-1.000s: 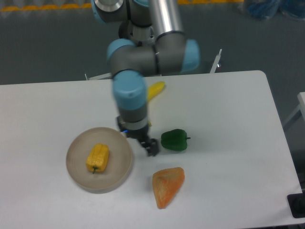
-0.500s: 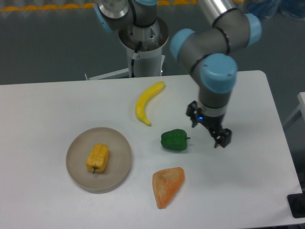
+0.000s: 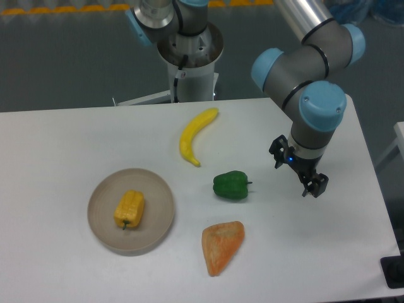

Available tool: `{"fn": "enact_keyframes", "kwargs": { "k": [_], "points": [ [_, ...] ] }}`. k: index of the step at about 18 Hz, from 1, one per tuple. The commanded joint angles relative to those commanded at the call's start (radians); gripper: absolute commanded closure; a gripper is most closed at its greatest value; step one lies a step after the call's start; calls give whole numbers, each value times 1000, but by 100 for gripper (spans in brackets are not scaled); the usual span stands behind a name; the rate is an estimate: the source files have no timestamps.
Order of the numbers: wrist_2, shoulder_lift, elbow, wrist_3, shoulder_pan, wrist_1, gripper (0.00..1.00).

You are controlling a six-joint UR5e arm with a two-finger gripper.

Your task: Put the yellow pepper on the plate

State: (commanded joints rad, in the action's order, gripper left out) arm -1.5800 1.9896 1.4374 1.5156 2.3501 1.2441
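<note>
The yellow pepper lies on its side inside the plate, a little toward nine o'clock of the dish's centre, blocky, lobed and yellow-orange. The plate sits toward seven o'clock on the white table, its rim well in from the near edge. The gripper hangs at three o'clock, near the table's far-right edge, its fingers spread and holding nothing, apart from the green pepper.

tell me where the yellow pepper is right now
The yellow pepper lies on the plate at the table's front left, left of the green pepper and below the banana.
</note>
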Motion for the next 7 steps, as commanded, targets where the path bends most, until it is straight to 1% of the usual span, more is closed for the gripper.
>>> {"fn": "enact_keyframes", "kwargs": {
  "k": [3, 7],
  "points": [
    [-5, 12, -3, 0, 0, 0, 0],
    [-5, 12, -5, 0, 0, 0, 0]
  ]
}}
